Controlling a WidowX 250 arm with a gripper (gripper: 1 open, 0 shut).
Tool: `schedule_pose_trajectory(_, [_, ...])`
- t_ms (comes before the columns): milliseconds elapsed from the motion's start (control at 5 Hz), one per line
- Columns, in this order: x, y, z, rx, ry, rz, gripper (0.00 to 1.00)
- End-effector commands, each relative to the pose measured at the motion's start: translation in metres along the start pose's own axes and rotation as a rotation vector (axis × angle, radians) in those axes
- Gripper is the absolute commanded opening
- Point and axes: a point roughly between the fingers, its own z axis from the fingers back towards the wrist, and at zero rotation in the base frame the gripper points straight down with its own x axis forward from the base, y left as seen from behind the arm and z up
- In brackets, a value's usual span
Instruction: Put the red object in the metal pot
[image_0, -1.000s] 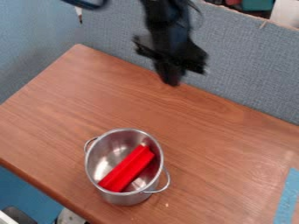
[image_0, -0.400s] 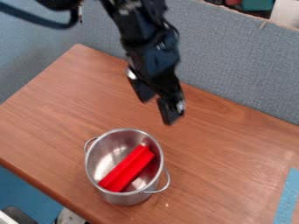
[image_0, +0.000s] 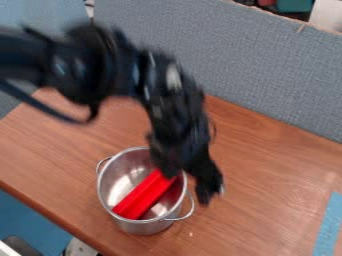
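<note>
Looks like the job's pretty much done — the red block (image_0: 142, 196) is sitting tilted inside the metal pot (image_0: 147, 226) near the left of the desk (image_0: 254, 205), and the blurry hand (image_0: 191, 189) over its right side seems spread, so probably just backing off is left.

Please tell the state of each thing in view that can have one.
Red block: lying inside the pot, its far end hidden behind the gripper.
Metal pot: upright on the table, without lid.
Gripper: blurred, above the pot's side, jaws apart.
Wooden table: bears the pot.
</note>
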Motion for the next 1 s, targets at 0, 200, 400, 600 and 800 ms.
schedule_pose_trajectory(0, [0.018, 0.03, 0.038, -0.004, -0.053, 0.003, 1.0])
schedule_pose_trajectory(200, [0.021, 0.054, 0.061, -0.014, -0.051, 0.025, 1.0])
schedule_pose_trajectory(400, [0.003, 0.068, 0.061, 0.011, -0.049, 0.11, 1.0])
schedule_pose_trajectory(600, [-0.017, 0.088, 0.058, 0.063, -0.021, 0.221, 1.0])
schedule_pose_trajectory(800, [-0.025, 0.088, 0.048, 0.054, 0.005, 0.101, 1.0])
